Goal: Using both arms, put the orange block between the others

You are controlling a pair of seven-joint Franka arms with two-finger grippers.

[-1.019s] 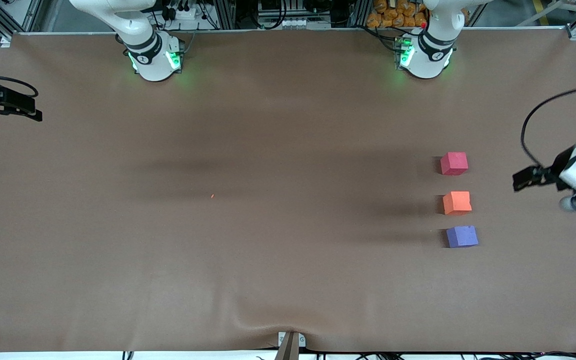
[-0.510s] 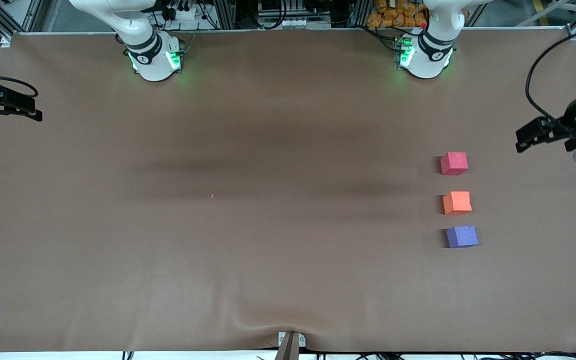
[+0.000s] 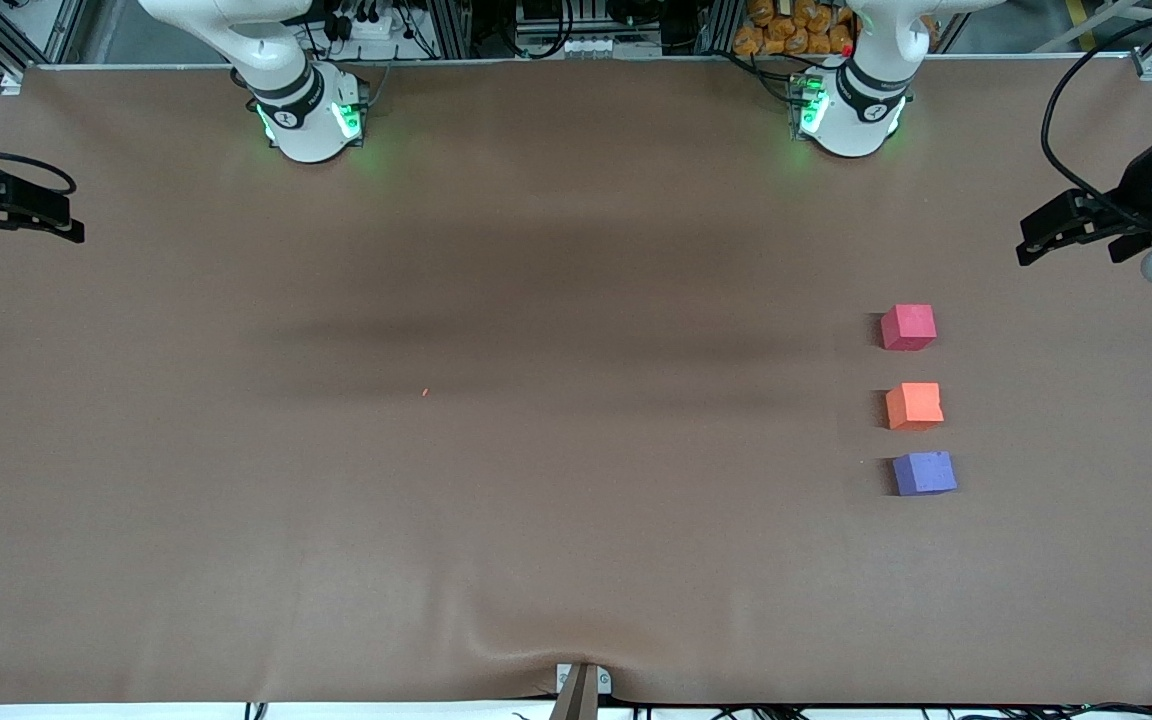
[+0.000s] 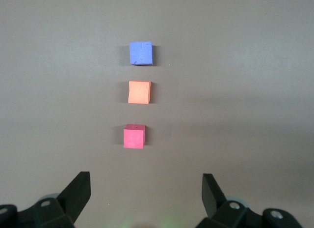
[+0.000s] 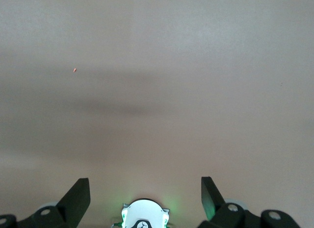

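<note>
The orange block [image 3: 914, 405] rests on the brown table in a row with the others. The red-pink cube [image 3: 908, 327] lies farther from the front camera and the purple-blue cube [image 3: 924, 473] nearer, with small gaps between them. The left wrist view shows the same row: purple-blue cube [image 4: 141, 53], orange block [image 4: 139, 92], red-pink cube [image 4: 134, 136]. My left gripper [image 3: 1066, 240] hangs open and empty over the left arm's end of the table, apart from the cubes [image 4: 146, 181]. My right gripper [image 3: 71, 218] waits open and empty over the right arm's end [image 5: 145, 186].
A tiny orange speck [image 3: 425, 392] lies on the mat near the middle. The green-lit arm bases [image 3: 308, 115] [image 3: 851, 105] stand along the table's edge farthest from the front camera. The mat wrinkles above a bracket [image 3: 581, 685] at the edge nearest it.
My left gripper has drawn back from beside the orange block toward the bases' side, staying over the left arm's end. The cubes and the right arm have not moved.
</note>
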